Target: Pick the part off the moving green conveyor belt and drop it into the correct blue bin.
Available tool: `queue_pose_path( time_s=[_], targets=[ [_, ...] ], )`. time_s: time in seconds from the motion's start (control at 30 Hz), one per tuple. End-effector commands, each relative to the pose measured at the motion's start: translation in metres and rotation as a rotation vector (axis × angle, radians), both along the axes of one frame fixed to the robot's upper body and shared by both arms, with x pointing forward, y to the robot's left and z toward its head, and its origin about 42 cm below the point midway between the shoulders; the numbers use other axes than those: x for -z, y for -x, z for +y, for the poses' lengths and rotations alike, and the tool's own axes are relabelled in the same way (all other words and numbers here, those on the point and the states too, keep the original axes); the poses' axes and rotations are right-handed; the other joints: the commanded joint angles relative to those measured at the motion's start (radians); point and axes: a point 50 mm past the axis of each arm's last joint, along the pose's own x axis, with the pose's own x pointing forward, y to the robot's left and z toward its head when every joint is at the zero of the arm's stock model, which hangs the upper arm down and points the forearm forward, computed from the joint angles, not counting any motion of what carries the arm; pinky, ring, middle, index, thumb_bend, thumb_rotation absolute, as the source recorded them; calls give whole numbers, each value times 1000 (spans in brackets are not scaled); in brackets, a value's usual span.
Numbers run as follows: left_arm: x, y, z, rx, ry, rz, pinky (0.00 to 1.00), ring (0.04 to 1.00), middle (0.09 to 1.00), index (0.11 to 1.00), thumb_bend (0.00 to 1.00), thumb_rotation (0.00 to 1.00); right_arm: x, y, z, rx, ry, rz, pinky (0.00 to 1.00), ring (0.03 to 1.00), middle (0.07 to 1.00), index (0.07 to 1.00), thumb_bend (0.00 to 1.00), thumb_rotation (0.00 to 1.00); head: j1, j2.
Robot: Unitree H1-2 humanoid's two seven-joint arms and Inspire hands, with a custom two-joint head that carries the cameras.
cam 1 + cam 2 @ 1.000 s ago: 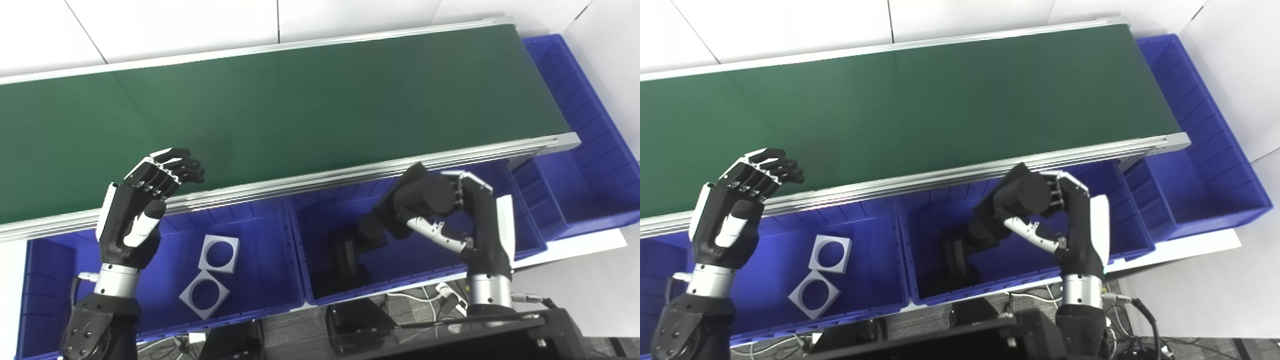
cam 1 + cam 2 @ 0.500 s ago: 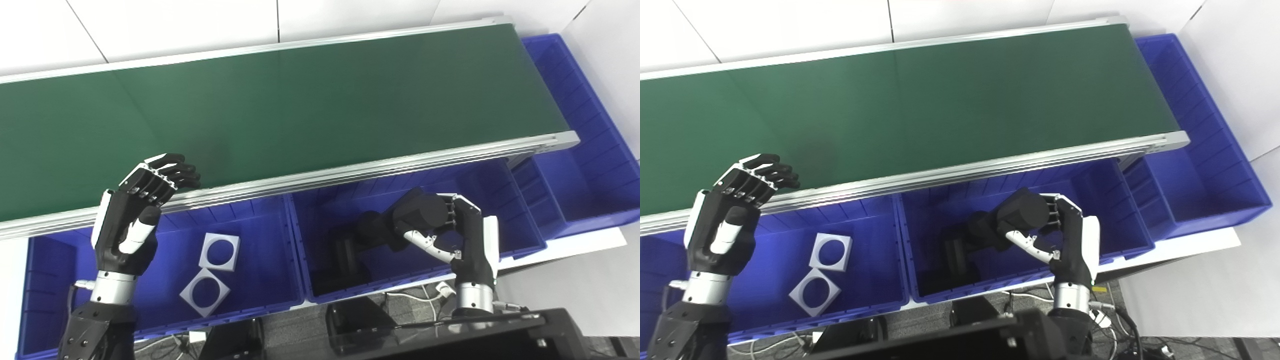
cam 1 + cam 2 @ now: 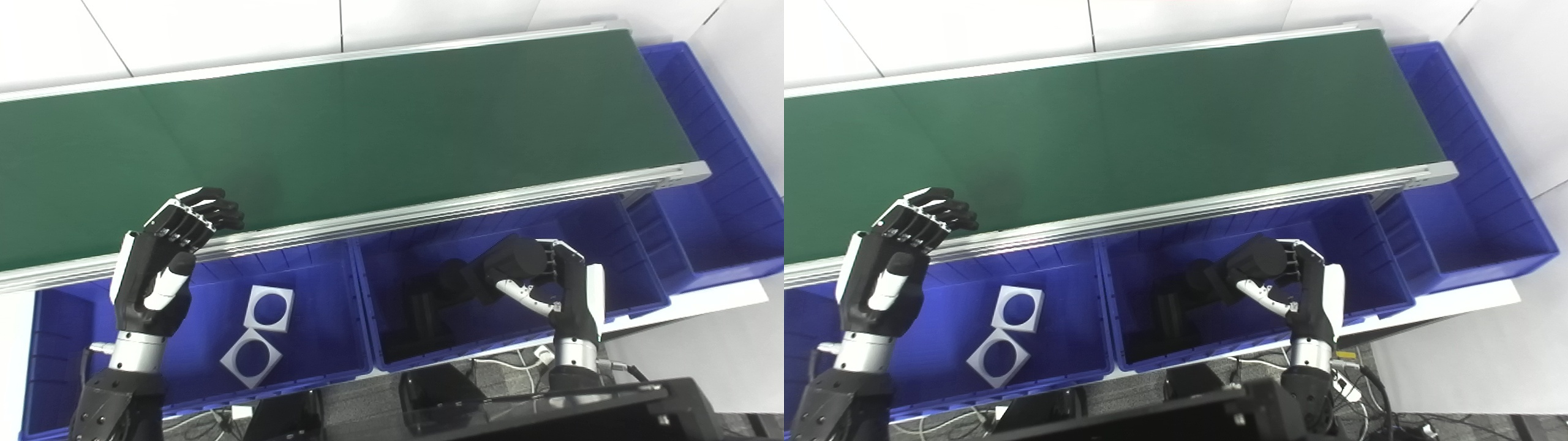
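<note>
My right hand [image 3: 560, 285] is shut on a black cylindrical part [image 3: 511, 266] and holds it low inside the middle blue bin [image 3: 637, 300]. Other black parts [image 3: 429, 306] lie on that bin's floor to the left of the held one. My left hand [image 3: 168, 251] is open with its fingers curled, raised above the left blue bin [image 3: 318, 343] at the near rail of the green conveyor belt [image 3: 367, 128]. No part shows on the belt.
Two grey square plates with round holes [image 3: 260, 334] lie in the left bin. A third blue bin [image 3: 716, 202] wraps around the belt's right end. Black equipment and cables [image 3: 551, 404] sit below the bins.
My right hand has carried the black part down from the belt's near rail into the middle bin. My left hand has dropped slightly and stays open.
</note>
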Motion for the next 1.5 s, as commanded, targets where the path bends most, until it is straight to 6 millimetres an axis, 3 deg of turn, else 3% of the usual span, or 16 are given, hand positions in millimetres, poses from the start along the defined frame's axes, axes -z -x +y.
queue_pose_path(
  time_s=[0.0,0.23,0.3,0.33,0.4,0.47,0.57,0.63,0.77,0.97,1.17,1.27,1.37,1.47],
  targets=[
    [-10,-4,3,-8,-12,-58,588,623,649,686,836,591,-7,-3,-3,3,16,-83,418,442,487,542,500,0,0,2],
    [-10,-3,3,-11,-2,-54,590,622,648,685,836,586,-10,1,-3,-10,-7,-66,352,452,508,546,498,0,-2,2],
    [-10,-3,3,-10,0,-53,589,622,648,685,843,582,-14,1,-3,-36,-13,-46,462,552,489,518,522,1,-2,2],
    [-10,-3,3,-10,-1,-53,589,623,650,686,843,587,-16,1,-3,-52,-15,-35,508,608,603,634,644,100,-2,2],
    [-10,-3,3,-10,-4,-57,591,625,652,689,839,593,-20,1,-2,-92,-33,2,609,710,749,775,765,254,-3,1],
    [-10,-3,2,-10,1,-55,591,625,652,688,839,590,-24,-1,-2,-162,-54,27,717,816,859,877,811,331,-2,0],
    [-9,-4,1,-8,4,-54,592,626,652,689,841,587,-28,-2,-1,-211,-79,41,860,928,957,975,860,384,0,-1],
    [-9,-4,1,-9,6,-52,590,624,651,688,844,586,-31,-2,0,-229,-82,45,899,954,982,995,896,405,1,-1],
    [-10,-3,1,-13,-3,-54,589,623,650,686,852,594,-36,-3,1,-252,-80,44,903,964,992,1000,969,451,2,-2],
    [-9,-2,0,-10,-1,-52,590,625,650,686,850,595,-46,-3,3,-272,-66,-2,909,959,981,1000,965,424,2,-6],
    [-8,-2,-1,-8,4,-52,591,626,651,686,841,588,-58,-5,5,-286,-57,-41,903,951,972,1000,952,477,17,-10],
    [-7,-2,-2,-10,2,-50,590,624,650,685,840,589,-76,-8,10,-317,-67,-125,863,920,947,981,897,511,42,-19],
    [-6,-2,-4,-12,-1,-49,588,621,648,682,845,585,-103,-11,21,-386,-79,-217,760,822,862,892,813,454,57,-26],
    [-3,-1,-9,-15,-8,-46,587,620,647,681,842,590,-125,-17,32,-453,-98,-285,737,795,839,871,803,427,94,-39]
  ],
)
